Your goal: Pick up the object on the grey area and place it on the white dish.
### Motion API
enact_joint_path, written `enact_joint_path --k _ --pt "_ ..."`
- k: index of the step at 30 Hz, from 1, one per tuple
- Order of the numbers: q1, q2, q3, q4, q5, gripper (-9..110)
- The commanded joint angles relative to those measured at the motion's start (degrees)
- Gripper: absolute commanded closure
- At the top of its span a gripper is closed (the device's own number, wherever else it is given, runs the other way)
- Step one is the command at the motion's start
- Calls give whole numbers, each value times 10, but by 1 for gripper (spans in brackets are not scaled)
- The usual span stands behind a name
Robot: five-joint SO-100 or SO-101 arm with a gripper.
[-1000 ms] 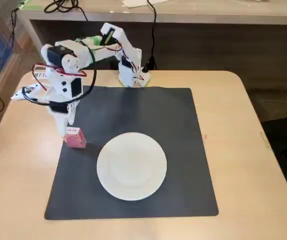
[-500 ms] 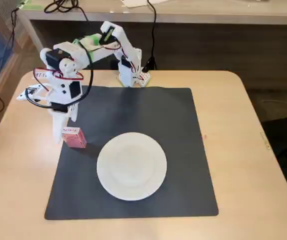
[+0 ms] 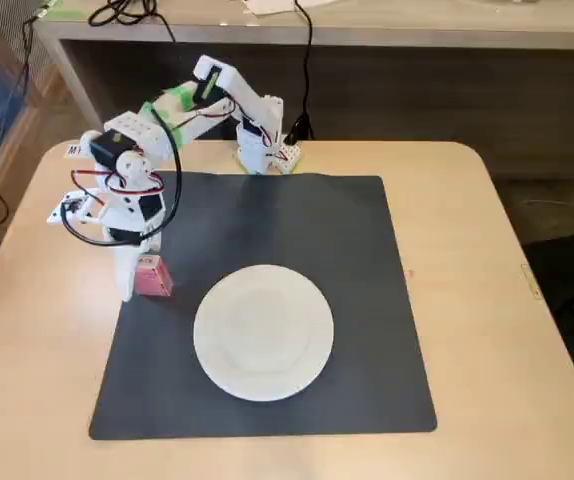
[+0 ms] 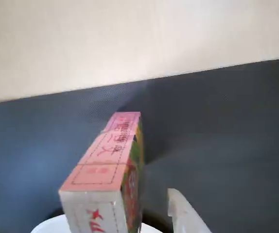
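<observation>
The small pink-red box (image 3: 154, 277) stands on the dark grey mat (image 3: 297, 230) near its left edge, left of the white plate (image 3: 264, 332). My gripper (image 3: 143, 286) points down around the box. In the wrist view the box (image 4: 111, 165) fills the lower middle, with its pale pink printed top facing the camera. One white finger (image 4: 181, 214) stands to its right with a gap between them. The other finger barely shows at the left edge. The gripper (image 4: 83, 221) is open, and the box rests on the mat (image 4: 217, 126).
The arm's base (image 3: 262, 150) stands at the table's back edge with cables running behind it. Light wooden tabletop (image 3: 487, 300) surrounds the mat. The table's left edge lies close to the arm.
</observation>
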Motion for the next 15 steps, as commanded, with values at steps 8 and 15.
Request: enact_joint_path --k 8,15 --pt "12 -89 -158 2 0 84" --pt "6 -115 -185 2 13 101"
